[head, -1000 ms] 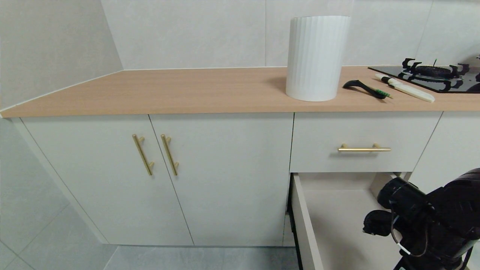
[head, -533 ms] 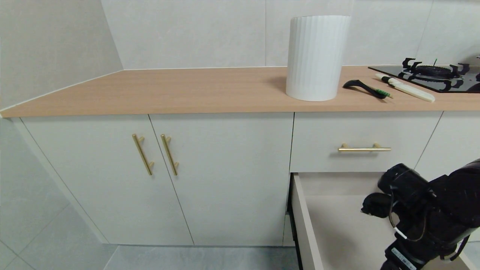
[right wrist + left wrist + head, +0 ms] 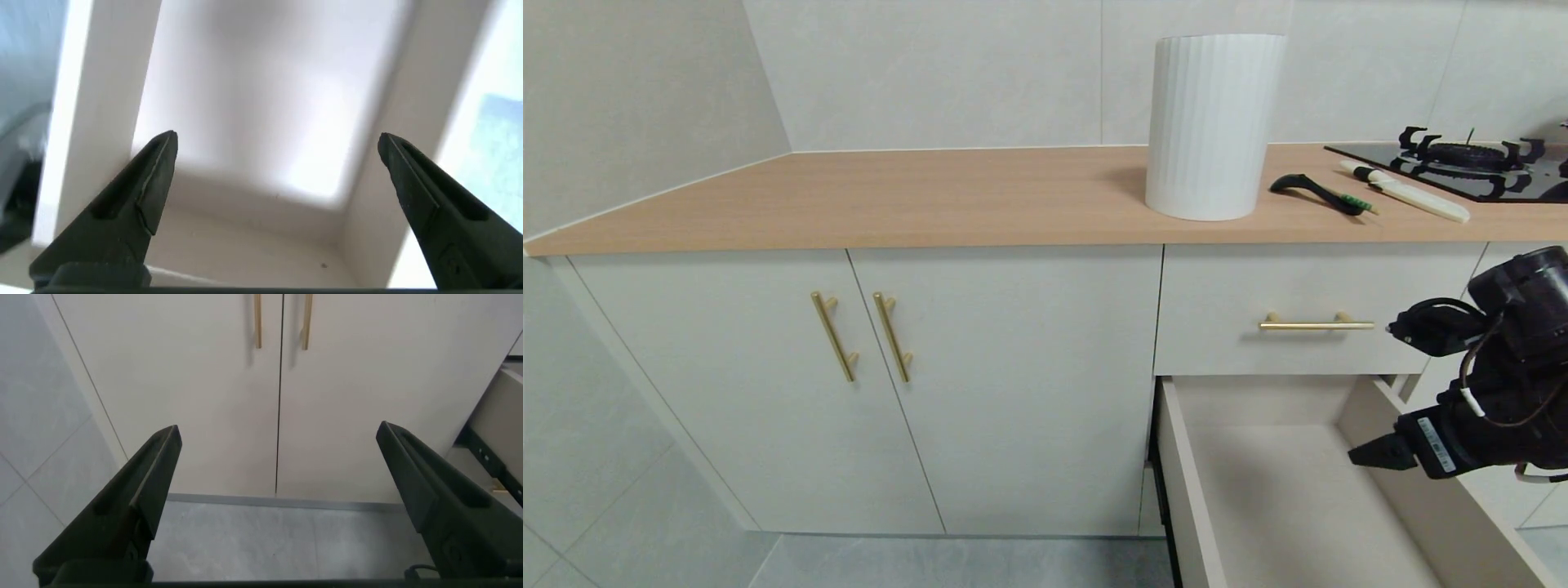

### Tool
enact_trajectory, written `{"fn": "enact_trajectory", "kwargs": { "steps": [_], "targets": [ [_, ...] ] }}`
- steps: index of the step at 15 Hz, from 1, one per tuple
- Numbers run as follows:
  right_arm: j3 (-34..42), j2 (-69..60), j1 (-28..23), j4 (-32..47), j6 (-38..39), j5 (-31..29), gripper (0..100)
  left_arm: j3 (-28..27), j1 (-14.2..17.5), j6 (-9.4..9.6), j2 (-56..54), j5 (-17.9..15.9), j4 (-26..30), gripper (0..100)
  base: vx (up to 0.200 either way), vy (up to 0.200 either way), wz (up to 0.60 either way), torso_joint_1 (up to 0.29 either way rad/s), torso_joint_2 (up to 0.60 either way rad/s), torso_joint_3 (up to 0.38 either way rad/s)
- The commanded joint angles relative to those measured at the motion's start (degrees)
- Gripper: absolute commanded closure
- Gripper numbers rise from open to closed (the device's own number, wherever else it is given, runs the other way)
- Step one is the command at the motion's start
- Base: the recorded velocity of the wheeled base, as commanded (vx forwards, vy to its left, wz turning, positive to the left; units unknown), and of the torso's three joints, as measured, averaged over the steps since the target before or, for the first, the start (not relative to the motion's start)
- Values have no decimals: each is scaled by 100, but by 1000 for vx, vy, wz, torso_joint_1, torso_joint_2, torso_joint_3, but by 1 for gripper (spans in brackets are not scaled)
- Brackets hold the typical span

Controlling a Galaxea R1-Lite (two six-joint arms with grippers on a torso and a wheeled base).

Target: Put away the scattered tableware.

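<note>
The right gripper (image 3: 274, 155) is hanging released, its two black fingers (image 3: 147, 188) spread wide and gripping nothing, above the right-hand side of the pulled-out beige drawer (image 3: 1186, 482). Its wrist view is looking down into the drawer's interior. The left gripper (image 3: 278, 445) is likewise standing released and holding nothing. It is sitting low, facing the pair of pale cabinet doors (image 3: 359, 392) with slim gold bar handles (image 3: 257, 318), over grey floor tiles (image 3: 270, 539).

Above the open drawer, a closed drawer front (image 3: 1241, 286) with a horizontal gold handle (image 3: 1316, 325) is sitting flush. On the wood-grain countertop (image 3: 931, 200) a tall white ribbed cylinder container (image 3: 1213, 126) is standing upright. Just beside it, toward the black glass gas hob (image 3: 1462, 181), a black spoon-shaped utensil with a green-tipped handle (image 3: 1319, 193) is lying flat. A white knife with a cream handle (image 3: 1409, 194) is lying between that utensil and the hob. Both pieces are resting well apart from either gripper.
</note>
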Motion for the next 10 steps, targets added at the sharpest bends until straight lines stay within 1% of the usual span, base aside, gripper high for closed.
{"fn": "enact_trajectory", "kwargs": {
  "steps": [1, 3, 7, 10],
  "targets": [
    [22, -337, -88, -141, -23, 7, 0, 0, 1, 2, 2, 2, -3, 0, 0, 0, 0, 0, 0, 0],
    [128, -354, -88, -255, -23, -2, 0, 0, 1, 2, 2, 2, -3, 0, 0, 0, 0, 11, -43, -11],
    [154, -354, -88, -317, -23, -2, 0, 0, 1, -6, 2, 2, -3, 0, 0, 0, 0, 73, -253, -251],
    [154, -372, -88, -317, -23, -2, 0, 0, 1, -6, 2, 2, -3, 0, 0, 0, 0, 176, -549, -292]
  ]
}}
